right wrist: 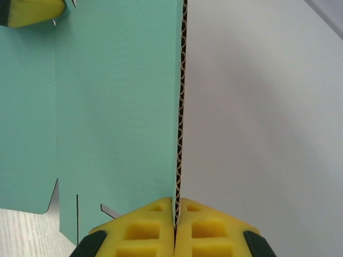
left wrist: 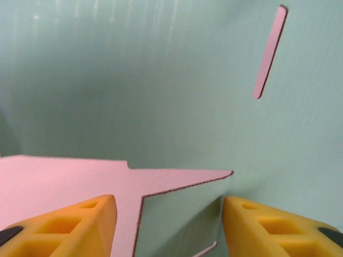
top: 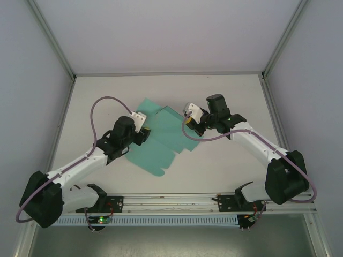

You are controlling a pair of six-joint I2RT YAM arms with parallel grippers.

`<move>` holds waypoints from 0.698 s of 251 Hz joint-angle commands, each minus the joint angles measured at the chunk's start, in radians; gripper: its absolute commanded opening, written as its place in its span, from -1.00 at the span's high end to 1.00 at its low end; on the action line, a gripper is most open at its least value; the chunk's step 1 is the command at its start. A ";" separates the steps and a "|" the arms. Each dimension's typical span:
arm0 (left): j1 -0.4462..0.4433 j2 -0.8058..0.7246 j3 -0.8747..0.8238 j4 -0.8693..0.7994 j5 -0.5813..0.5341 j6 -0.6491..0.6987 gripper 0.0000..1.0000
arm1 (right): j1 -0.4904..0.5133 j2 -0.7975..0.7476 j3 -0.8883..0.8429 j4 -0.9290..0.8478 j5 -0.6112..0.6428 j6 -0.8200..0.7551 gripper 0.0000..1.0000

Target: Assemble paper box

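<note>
On the table's (top: 230, 160) middle, the box (top: 161, 144) lies as an unfolded sheet. Right claw (right wrist: 175, 227) is clamped on one edge; left claw (left wrist: 169, 217) stands parted, a flap (left wrist: 177, 219) loose between its fingers (left wrist: 69, 225).

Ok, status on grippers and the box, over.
Left gripper open, a flap between its fingers. Right gripper shut on the paper box edge. Box unassembled, a sheet. No obstruction seen.

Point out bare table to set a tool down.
Free: table strip between paper box and back wall; strip between box and base rail. Crowded: centre, left end effector and right end effector at the box.
</note>
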 commanded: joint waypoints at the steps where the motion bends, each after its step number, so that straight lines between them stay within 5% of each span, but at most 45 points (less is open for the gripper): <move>1: 0.042 -0.007 -0.005 0.027 0.178 -0.041 -0.15 | -0.004 -0.003 0.031 -0.028 -0.081 -0.020 1.00; 86: 0.091 0.089 0.037 0.032 0.381 -0.056 -0.02 | -0.004 0.002 0.048 -0.034 -0.093 -0.025 1.00; 175: 0.091 0.141 0.053 0.074 0.291 -0.104 0.45 | 0.000 0.000 0.047 -0.046 -0.113 -0.031 1.00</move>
